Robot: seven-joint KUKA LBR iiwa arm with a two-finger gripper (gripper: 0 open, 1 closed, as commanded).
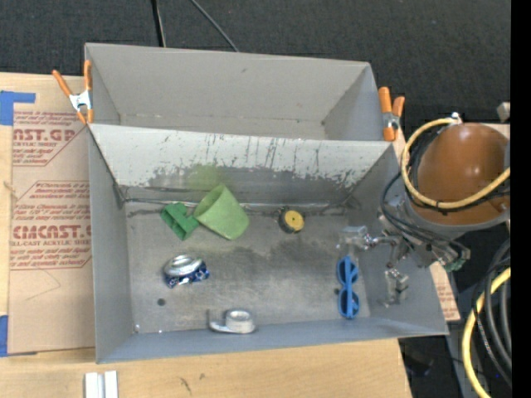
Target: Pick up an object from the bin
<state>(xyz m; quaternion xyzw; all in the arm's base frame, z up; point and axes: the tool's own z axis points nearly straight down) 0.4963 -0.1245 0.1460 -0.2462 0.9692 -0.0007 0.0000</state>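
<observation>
My gripper (377, 262) hangs at the bin's right side, over the sloping right wall. Its two metal fingers (397, 282) stand apart, open, with nothing between them. Just left of them a blue pair of toy glasses (348, 287) lies on the floor near the front right corner, apart from the fingers. A small yellow round thing (291, 220) lies farther back, near the middle of the bin.
A light green cone-like piece (222, 212) and a darker green scrap (177, 220) lie at the back left. A crushed blue-and-silver can (184, 270) sits left of centre. A silver-white curved thing (232, 322) rests by the front wall. The arm's orange dome and cables stand to the right.
</observation>
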